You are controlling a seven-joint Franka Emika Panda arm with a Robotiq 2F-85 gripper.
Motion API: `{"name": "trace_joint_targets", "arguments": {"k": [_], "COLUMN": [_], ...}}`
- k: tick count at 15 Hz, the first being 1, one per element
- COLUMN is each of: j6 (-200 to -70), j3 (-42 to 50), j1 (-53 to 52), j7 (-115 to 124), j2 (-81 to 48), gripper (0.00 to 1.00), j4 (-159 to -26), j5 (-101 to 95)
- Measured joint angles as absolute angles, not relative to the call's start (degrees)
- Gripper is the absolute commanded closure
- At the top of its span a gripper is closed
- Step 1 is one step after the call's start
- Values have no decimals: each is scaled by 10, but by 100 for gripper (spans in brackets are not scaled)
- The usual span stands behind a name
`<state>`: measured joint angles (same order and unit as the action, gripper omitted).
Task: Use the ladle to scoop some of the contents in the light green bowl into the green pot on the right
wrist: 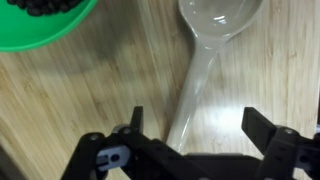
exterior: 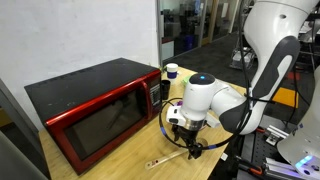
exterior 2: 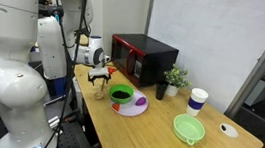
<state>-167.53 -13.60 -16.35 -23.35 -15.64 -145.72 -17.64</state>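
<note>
The ladle (wrist: 205, 60) lies flat on the wooden table, pale and glossy, its round scoop toward the top of the wrist view and its handle running down between my fingers. My gripper (wrist: 197, 125) hovers open over the handle, which sits nearer the left finger (wrist: 135, 122). In both exterior views the gripper (exterior: 192, 147) (exterior 2: 98, 78) points down at the table, with the ladle (exterior: 168, 158) just beneath it. The green pot (exterior 2: 120, 95) (wrist: 40, 32), dark inside, stands beside the gripper. The light green bowl (exterior 2: 189, 129) sits farther along the table.
A red microwave (exterior: 95, 110) (exterior 2: 139, 57) stands at the back. A black cup (exterior 2: 161, 89), a small plant (exterior 2: 175, 79) and a white paper cup (exterior 2: 198, 100) stand near it. The pot rests on a pale plate (exterior 2: 139, 107).
</note>
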Motion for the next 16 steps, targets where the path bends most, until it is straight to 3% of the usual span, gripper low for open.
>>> {"name": "trace_joint_targets", "arguments": {"k": [9,11,16], "j6": [-1712,-1716,-1722], "j3": [-114,-106,-96], "j1": [-188,-191,-195], "j7": [-228,-228,-228], "j2": [-191,-197,-201], "gripper": [0,28,61], "j4": [-1457,-1456,-1455], "j5": [-176,-176,-176]}}
